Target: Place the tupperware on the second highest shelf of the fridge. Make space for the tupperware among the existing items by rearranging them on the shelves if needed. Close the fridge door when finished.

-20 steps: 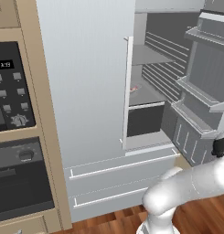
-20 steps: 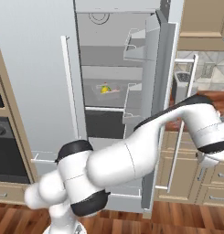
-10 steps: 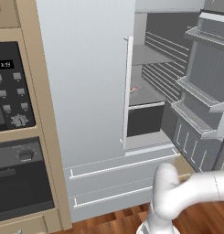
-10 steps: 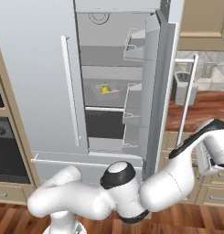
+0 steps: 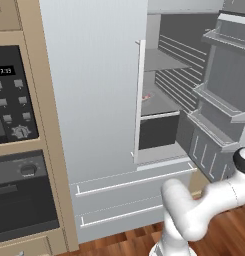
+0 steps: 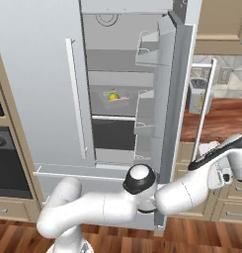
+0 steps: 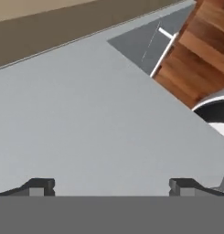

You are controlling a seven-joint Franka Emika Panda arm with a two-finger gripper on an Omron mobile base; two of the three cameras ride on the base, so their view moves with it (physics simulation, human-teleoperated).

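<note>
The claw [image 7: 111,185] is wide open and holds nothing, close to the grey fridge door [image 7: 86,123]. The tupperware [image 6: 115,97] sits on a shelf inside the open fridge [image 6: 38,64].

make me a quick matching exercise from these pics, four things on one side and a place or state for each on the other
Things:
1. tupperware
2. fridge's right door
3. tool
4. oven

Places or states:
A. swung open
B. left of the fridge
C. on a shelf inside the fridge
D. tips wide apart, nothing between them

Pairs: 1-C, 2-A, 3-D, 4-B
</note>
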